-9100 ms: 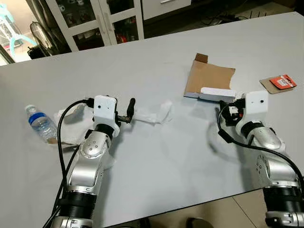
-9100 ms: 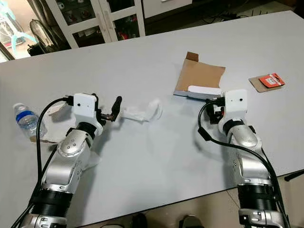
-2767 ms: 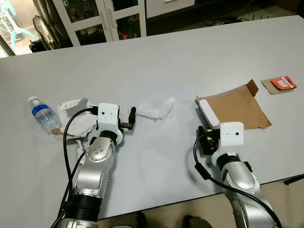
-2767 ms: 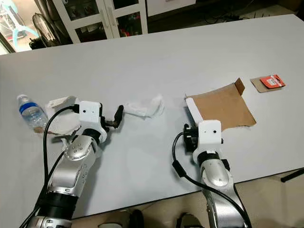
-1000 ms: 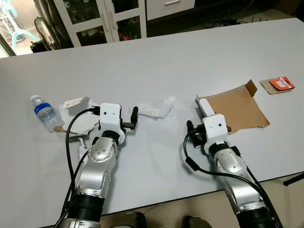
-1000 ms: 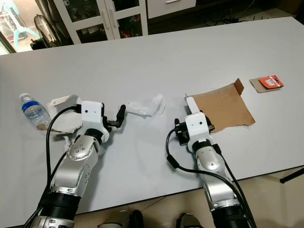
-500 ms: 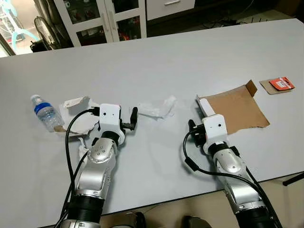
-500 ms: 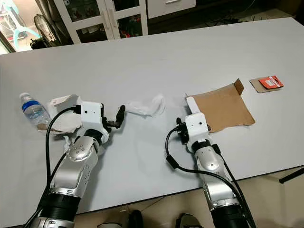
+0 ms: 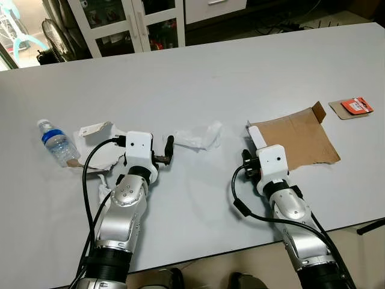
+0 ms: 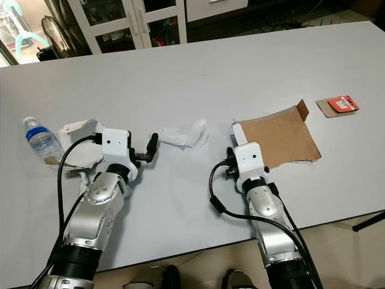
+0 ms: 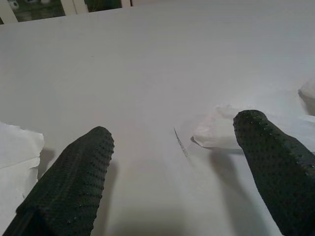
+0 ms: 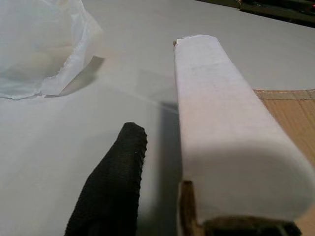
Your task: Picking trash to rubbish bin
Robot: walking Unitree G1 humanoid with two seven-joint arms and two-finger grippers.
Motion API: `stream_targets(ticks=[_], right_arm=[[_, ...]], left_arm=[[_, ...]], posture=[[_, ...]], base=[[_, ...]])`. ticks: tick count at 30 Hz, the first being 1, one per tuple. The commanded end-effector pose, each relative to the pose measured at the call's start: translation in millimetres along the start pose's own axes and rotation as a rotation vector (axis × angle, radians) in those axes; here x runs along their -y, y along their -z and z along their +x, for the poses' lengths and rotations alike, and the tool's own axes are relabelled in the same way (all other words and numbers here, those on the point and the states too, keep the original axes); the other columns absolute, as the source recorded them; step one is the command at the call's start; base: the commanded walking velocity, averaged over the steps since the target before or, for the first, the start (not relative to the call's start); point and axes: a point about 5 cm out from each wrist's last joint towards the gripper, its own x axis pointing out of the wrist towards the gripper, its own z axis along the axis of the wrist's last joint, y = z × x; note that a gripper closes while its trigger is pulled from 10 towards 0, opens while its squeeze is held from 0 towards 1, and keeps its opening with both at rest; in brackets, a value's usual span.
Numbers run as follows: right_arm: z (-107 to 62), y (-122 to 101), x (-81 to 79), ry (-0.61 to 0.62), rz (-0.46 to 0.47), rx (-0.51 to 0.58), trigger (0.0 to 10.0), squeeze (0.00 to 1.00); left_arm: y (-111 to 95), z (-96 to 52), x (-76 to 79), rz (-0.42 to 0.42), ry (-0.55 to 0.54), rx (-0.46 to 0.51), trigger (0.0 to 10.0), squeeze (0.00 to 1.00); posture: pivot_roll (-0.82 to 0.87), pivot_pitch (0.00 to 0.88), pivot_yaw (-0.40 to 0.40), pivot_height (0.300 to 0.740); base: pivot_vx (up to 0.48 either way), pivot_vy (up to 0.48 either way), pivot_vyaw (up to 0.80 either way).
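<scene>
Fingers of the right gripper point(image 12: 162, 196) are open around the white edge of the cardboard box point(image 9: 298, 137); left gripper point(image 11: 177, 167) fingers are spread beside the crumpled tissue point(image 9: 195, 137) on the bench point(image 9: 240, 66).

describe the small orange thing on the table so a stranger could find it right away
On the big grey table, look to the far right edge, beyond the brown cardboard sheet. The small orange packet lies on its own tan card, the only brightly coloured item there.

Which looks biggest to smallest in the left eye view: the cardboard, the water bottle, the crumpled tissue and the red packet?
1. Cardboard, clearly largest.
2. Crumpled tissue and water bottle look about alike, so I won't rank them.
3. Red packet, smallest, though it lies farther off than the others.
</scene>
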Motion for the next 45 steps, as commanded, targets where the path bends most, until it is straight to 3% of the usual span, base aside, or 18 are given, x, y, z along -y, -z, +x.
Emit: stream_targets(ticks=[1, 14, 19, 22, 37, 40, 42, 45], right_arm=[[-4.6, 18.4, -0.9, -0.003, 0.007, -0.084, 0.0, 0.0], [-9.6, 17.4, 13.9, 0.091, 0.003, -0.066, 0.0, 0.0], [-19.1, 5.1, 35.2, 0.214, 0.004, -0.019, 0.0, 0.0], [-33.0, -4.5, 49.6, 0.286, -0.037, 0.012, 0.0, 0.0], [-48.3, -53.3, 60.9, 0.423, -0.197, 0.147, 0.0, 0.0], [-52.7, -57.6, 66.4, 0.457, -0.201, 0.124, 0.0, 0.0], [-61.5, -59.4, 71.9, 0.499, -0.129, 0.098, 0.0, 0.0], [-64.5, -59.2, 71.7, 0.507, -0.101, 0.102, 0.0, 0.0]], left_arm=[[-1.0, 0.7, 0.1, 0.016, -0.004, 0.002, 10.0, 0.0], [-2.6, 3.3, 0.6, 0.012, 0.0, 0.013, 10.0, 0.0], [-4.4, 3.4, 1.1, 0.005, 0.016, 0.025, 10.0, 0.0], [-2.0, 2.6, -0.6, -0.001, 0.02, 0.023, 10.0, 0.0], [-5.9, 10.4, 18.4, -0.045, 0.095, 0.046, 10.0, 0.0], [-2.5, 6.6, 19.3, -0.042, 0.118, 0.03, 10.0, 0.0], [-4.5, 2.6, 19.2, -0.047, 0.138, 0.036, 10.0, 0.0], [-5.5, 2.5, 20.5, -0.043, 0.144, 0.037, 10.0, 0.0]], posture=[[-0.05, 0.157, 0.071, 0.74], [-0.05, 0.133, 0.072, 0.74], [-0.05, 0.127, 0.066, 0.74], [-0.07, 0.12, 0.072, 0.74], [-0.12, 0.103, 0.068, 0.74], [-0.12, 0.106, 0.066, 0.74], [-0.12, 0.113, 0.065, 0.74], [-0.12, 0.118, 0.07, 0.74]], base=[[0.0, 0.0, 0.0], [0.0, 0.0, 0.0], [0.0, 0.0, 0.0], [0.0, 0.0, 0.0], [0.0, 0.0, 0.0], [0.0, 0.0, 0.0], [0.0, 0.0, 0.0], [0.0, 0.0, 0.0]])
